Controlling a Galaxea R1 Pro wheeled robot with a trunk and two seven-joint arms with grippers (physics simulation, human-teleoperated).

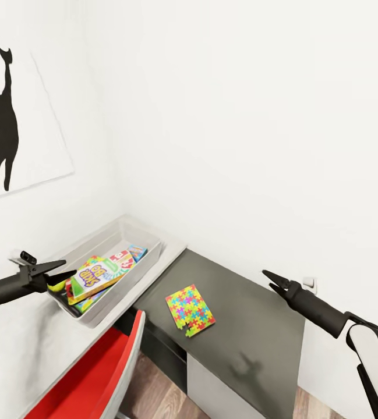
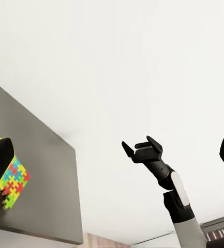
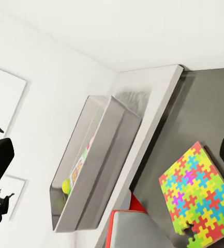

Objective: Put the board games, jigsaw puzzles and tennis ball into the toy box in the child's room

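Observation:
The toy box (image 1: 131, 283) is a light grey bin on the pale table (image 1: 170, 249) in the corner. In it lie the yellow-green Skip-Bo board game (image 1: 93, 276), a white game with a red logo (image 1: 122, 259) and a small blue one (image 1: 138, 251). A yellow-green blob (image 3: 66, 186) at the bin's end is the tennis ball. One jigsaw puzzle (image 1: 190, 310) lies flat on the lower dark cabinet (image 1: 247, 331). My left gripper (image 1: 70, 267) hovers open in the air, short of the bin. My right gripper (image 1: 264, 279) is open in the air, right of the puzzle (image 3: 194, 194).
A red chair (image 1: 89, 378) stands under the table's front edge, close below the bin. White walls close the corner behind, with a black silhouette picture (image 1: 2, 128) on the left wall. Wood floor (image 1: 159, 401) shows beside the cabinet.

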